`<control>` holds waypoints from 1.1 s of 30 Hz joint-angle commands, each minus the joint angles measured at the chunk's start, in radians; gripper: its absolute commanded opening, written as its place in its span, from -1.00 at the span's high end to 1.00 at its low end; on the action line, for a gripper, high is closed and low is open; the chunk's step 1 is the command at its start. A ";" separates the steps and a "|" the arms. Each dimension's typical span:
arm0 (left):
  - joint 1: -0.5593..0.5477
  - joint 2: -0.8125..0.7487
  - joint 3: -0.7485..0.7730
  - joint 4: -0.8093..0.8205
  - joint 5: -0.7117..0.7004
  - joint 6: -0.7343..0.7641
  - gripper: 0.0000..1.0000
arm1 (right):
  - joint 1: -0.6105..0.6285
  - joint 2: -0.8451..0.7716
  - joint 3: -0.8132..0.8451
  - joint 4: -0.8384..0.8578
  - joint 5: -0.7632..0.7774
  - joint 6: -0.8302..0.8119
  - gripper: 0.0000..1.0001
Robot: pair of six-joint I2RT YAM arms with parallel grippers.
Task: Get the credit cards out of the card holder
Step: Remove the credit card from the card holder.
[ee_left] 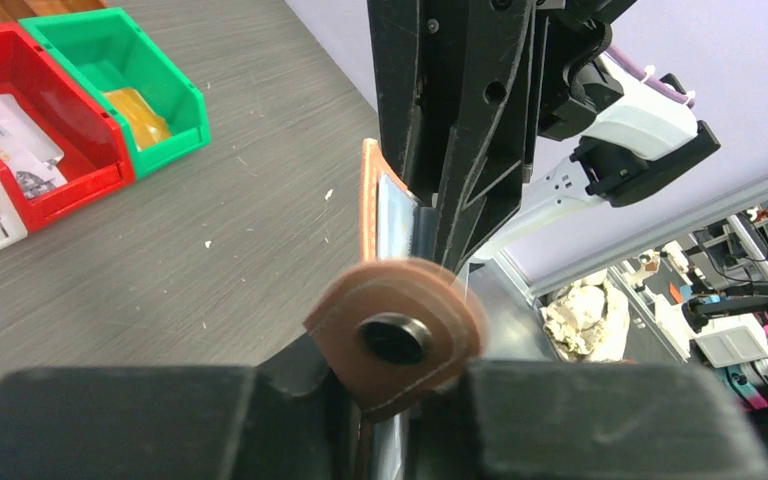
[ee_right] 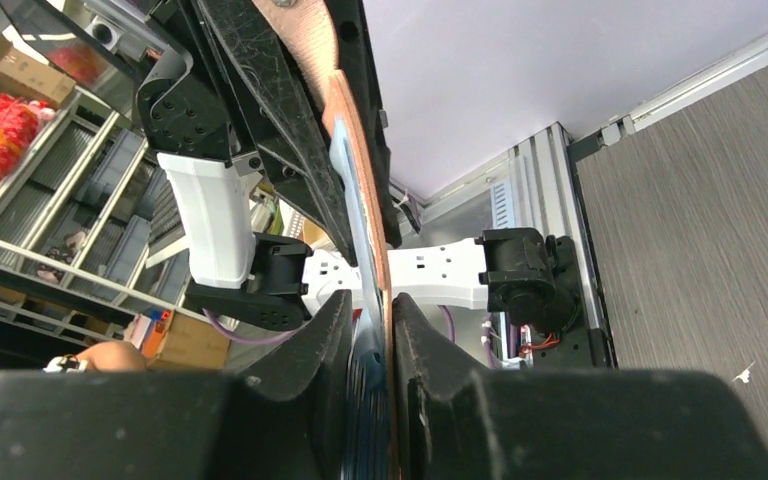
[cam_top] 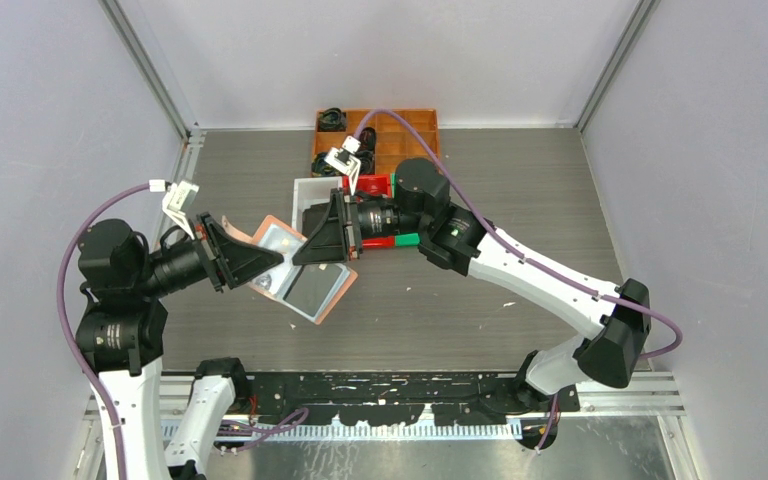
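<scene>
The left gripper [cam_top: 245, 262] has its fingers pressed onto the card holder [cam_top: 305, 272], closed on the end where the rounded strap tab [ee_left: 398, 335] with its dark snap sticks up between them. The right gripper [cam_top: 332, 238] pinches the opposite edge, its two black fingers [ee_right: 310, 345] tight against the thin wallet from either side. Between the two arms the card holder hangs above the grey table [cam_top: 520, 200], lifted and tilted. It is a flat tan-pink piece with a stitched border and a grey-blue glossy pocket face; a whitish card [cam_top: 282, 240] shows near its upper left. Behind it sit a white bin [cam_top: 305, 190], a red bin [ee_left: 55, 140] and a green bin [ee_left: 130, 85].
</scene>
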 commanded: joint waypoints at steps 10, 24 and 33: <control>0.002 -0.004 -0.007 -0.002 -0.097 0.022 1.00 | -0.027 -0.060 -0.205 0.511 -0.045 0.287 -0.14; 0.004 -0.013 -0.018 0.056 -0.095 -0.117 1.00 | -0.030 -0.134 -0.288 0.482 -0.040 0.239 0.28; 0.003 -0.038 -0.056 0.125 -0.071 -0.282 0.32 | -0.045 -0.131 -0.218 0.378 -0.075 0.186 0.93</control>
